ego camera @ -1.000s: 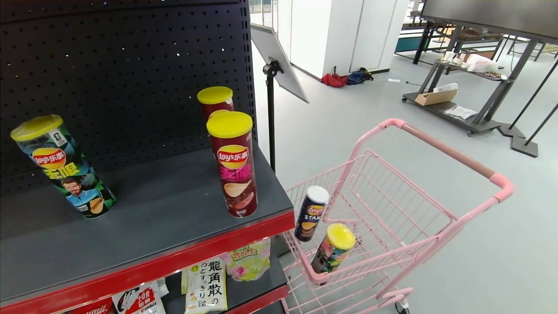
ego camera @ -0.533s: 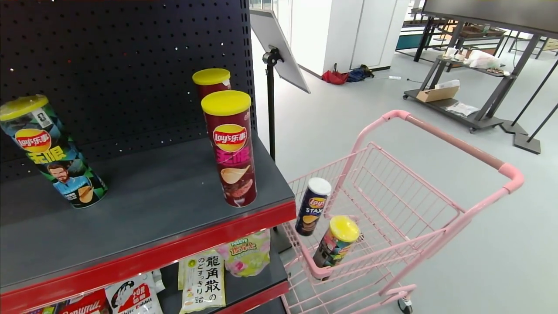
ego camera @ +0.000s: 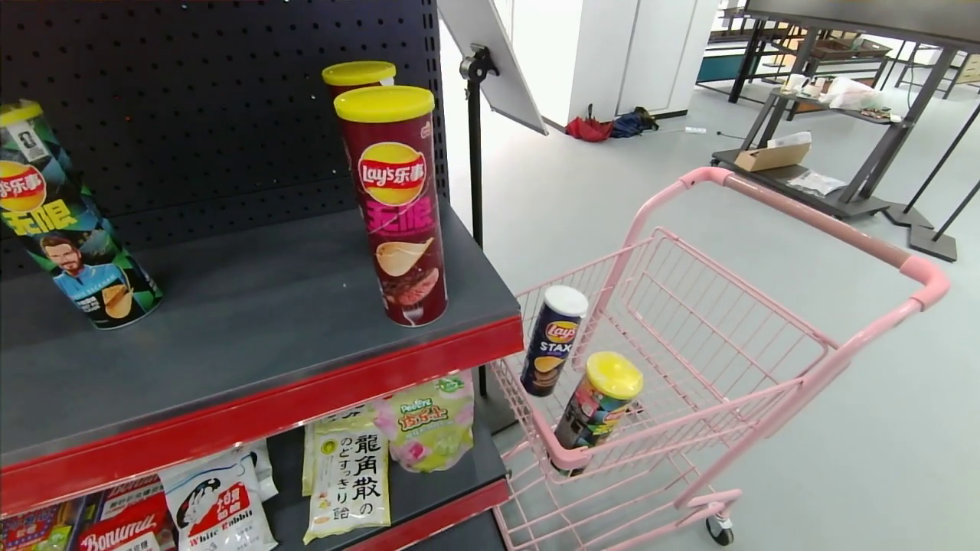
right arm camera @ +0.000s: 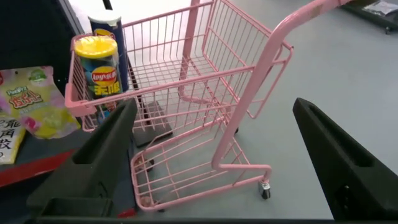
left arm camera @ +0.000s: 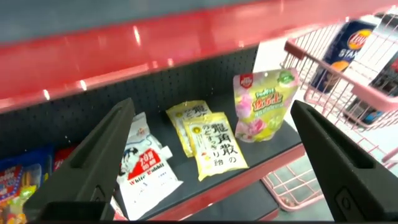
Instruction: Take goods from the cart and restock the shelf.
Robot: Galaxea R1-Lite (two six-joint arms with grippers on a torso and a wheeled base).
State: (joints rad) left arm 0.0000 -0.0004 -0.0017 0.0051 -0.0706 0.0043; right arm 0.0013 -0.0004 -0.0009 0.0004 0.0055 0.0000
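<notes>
Cart (ego camera: pixel 804 210), pink wire, stands on the floor at 3 o'clock of the shelf (ego camera: pixel 253 321), its near corner just beside the shelf's red edge. In that corner of its basket are two goods: a blue can (ego camera: pixel 553 340) with a white lid, leaning, and at its 5 o'clock a yellow-lidded can (ego camera: pixel 597 409), also tilted against the wire wall. On the shelf's top board a maroon can (ego camera: pixel 394 207) stands upright near the front edge at 3 o'clock, a second maroon can (ego camera: pixel 358 74) is right behind it at 12 o'clock, and a green can (ego camera: pixel 65 229) stands well apart at 9 o'clock. The lower shelf (ego camera: pixel 429 501) holds snack bags (ego camera: pixel 348 474) facing out. The left tool (left arm camera: pixel 211 107) faces those bags with its fingers spread wide. The right tool (right arm camera: pixel 214 106) faces the cart, likewise spread wide.
</notes>
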